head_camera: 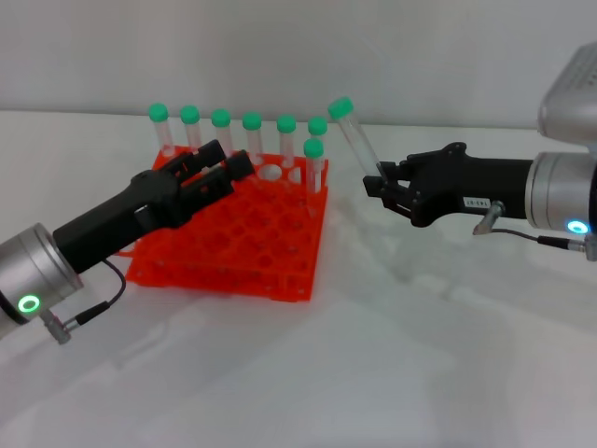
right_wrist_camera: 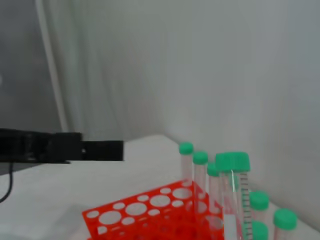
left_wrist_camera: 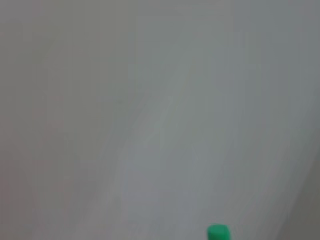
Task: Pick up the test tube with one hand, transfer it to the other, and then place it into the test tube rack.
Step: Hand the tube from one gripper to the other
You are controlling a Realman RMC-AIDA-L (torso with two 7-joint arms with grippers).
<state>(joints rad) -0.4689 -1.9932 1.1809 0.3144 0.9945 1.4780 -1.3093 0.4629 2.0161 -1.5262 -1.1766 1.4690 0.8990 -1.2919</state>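
My right gripper (head_camera: 379,177), on the arm with the blue ring, is shut on the lower end of the test tube (head_camera: 355,140). It holds the tube tilted in the air just right of the test tube rack (head_camera: 242,247), green cap up. The tube also shows close up in the right wrist view (right_wrist_camera: 233,200). My left gripper (head_camera: 231,159), on the arm with the green ring, hovers open and empty over the rack's back left part. It shows as a black bar in the right wrist view (right_wrist_camera: 65,147).
Several green-capped tubes (head_camera: 252,131) stand in the rack's back row, and one more (head_camera: 313,161) stands in front of them at the right. One green cap (left_wrist_camera: 218,232) shows in the left wrist view. White cloth (head_camera: 373,355) covers the table.
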